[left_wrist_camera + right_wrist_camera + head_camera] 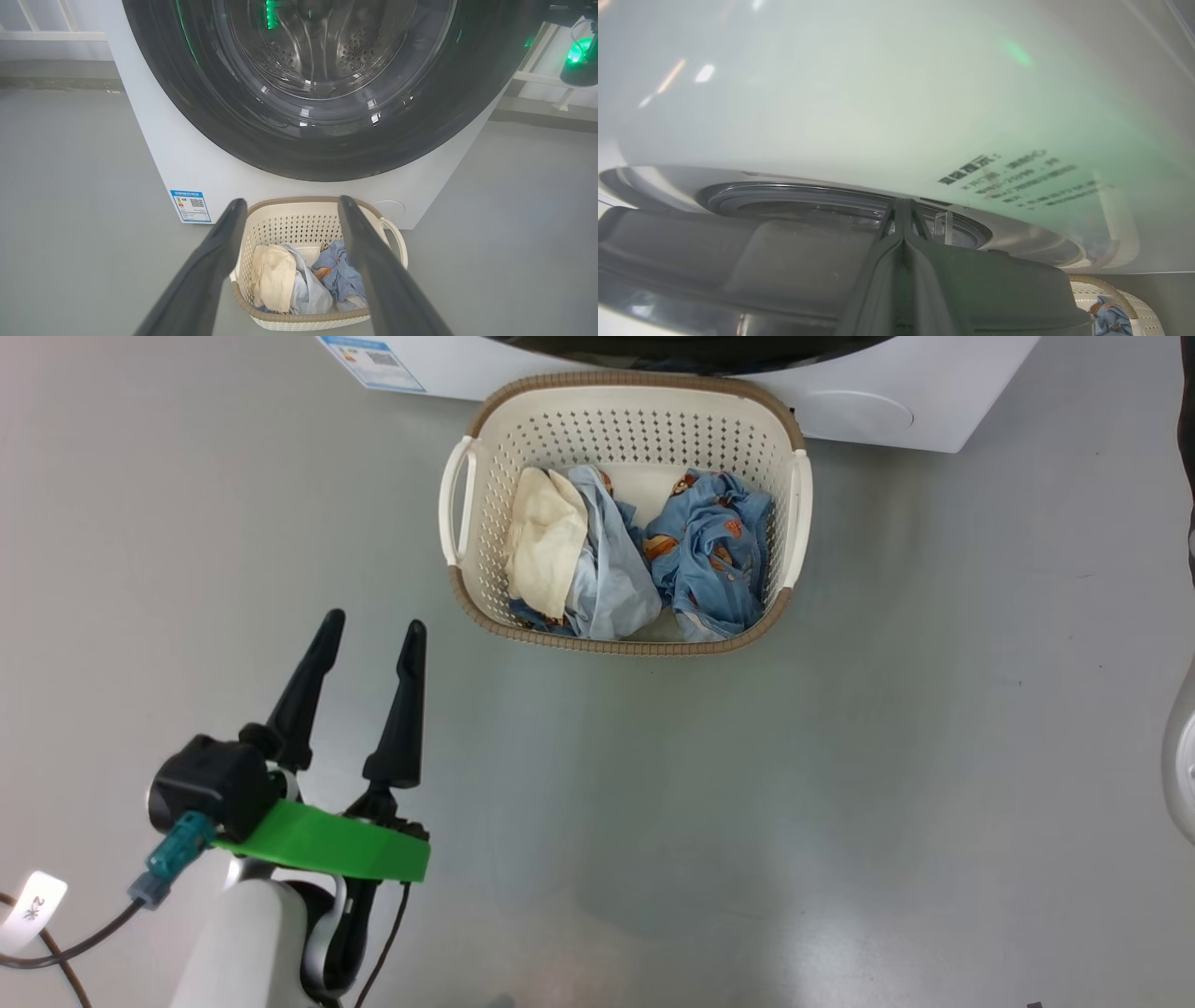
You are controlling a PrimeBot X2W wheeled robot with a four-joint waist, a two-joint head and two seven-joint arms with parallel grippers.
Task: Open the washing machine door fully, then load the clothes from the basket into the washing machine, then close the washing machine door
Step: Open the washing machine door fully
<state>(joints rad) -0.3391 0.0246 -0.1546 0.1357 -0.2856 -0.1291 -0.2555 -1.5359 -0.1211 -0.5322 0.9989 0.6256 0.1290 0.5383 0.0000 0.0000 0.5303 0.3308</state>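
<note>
Head view: the basket (pixel 635 647) (clothes (pixel 644 555) heaped inside) is set just before the washing machine (pixel 943 392). The left gripper (pixel 375 620) is held wide and empty at near left; the right gripper (pixel 902 205) is out of this view, pinched shut beside the washing machine door (pixel 327 158).

Soft, even light fills the head view; the grey floor (pixel 747 784) carries a dull sheen, paler near the bottom edge, and the basket (pixel 635 434) throws only a faint shadow on its near side. All is sharp there. In the left wrist view the glossy door (pixel 210 126) shows small white glints and green reflections; a green lamp (pixel 578 49) glows at top right. The left gripper (pixel 292 201) is blurred, close to the lens, and straight edges bow. The right wrist view is hazy and washed out: the washer (pixel 878 93) is out of focus, tinted green at right, its print (pixel 1017 179) smeared.
</note>
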